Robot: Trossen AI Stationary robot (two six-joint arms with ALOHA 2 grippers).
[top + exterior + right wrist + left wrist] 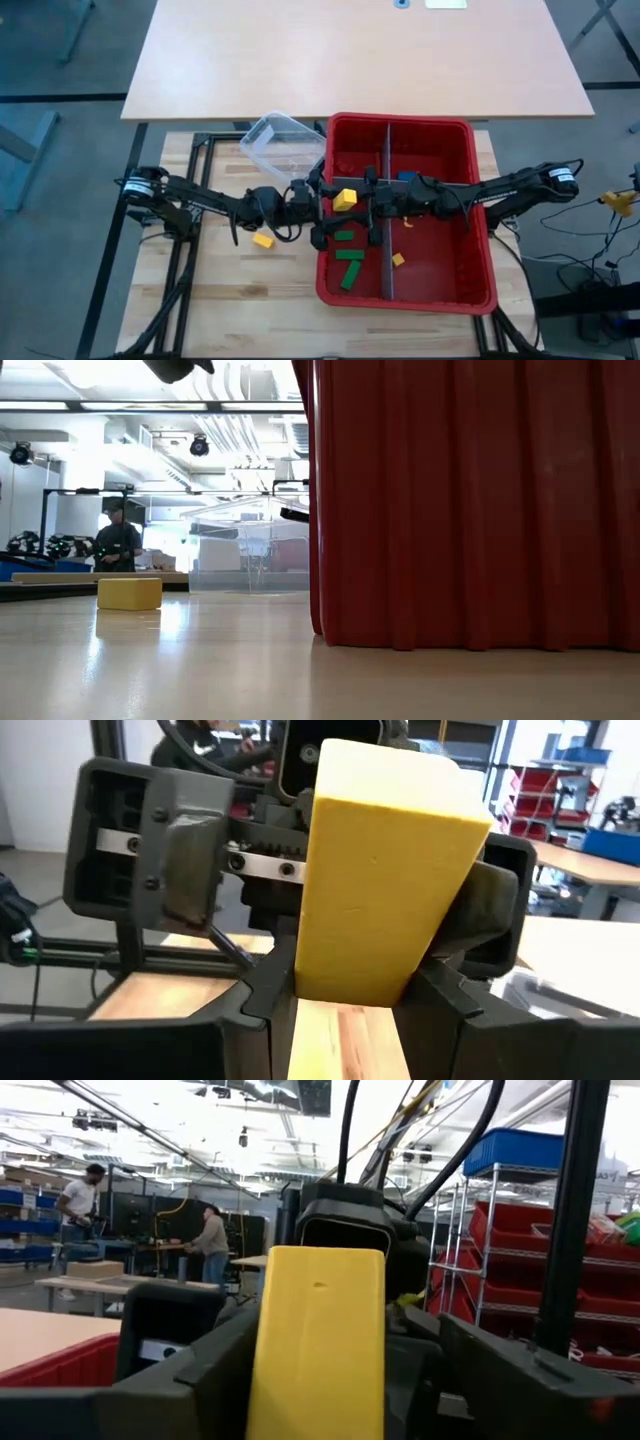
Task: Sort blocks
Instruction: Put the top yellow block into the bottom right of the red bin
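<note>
Pale wooden tabletop [230, 290] lay bare along its near edge and left side, leaving open room there. On its right part sat a big red bin [480, 260], split by grey dividers [386, 240], its tall wall filling half the low view. A clear tub [275, 140] stood tilted just beside the bin's far left corner.

Both arms met over the bin's left compartment. The right gripper [345, 990] pinched a yellow block [345, 199], its fingers closed against the block's sides. The left gripper [320, 1370] faced it, fingers spread wide to either side of the same block.

Green blocks [347, 262] lay below in that compartment; one yellow block [263, 240] rested alone on the table, left of the bin.
</note>
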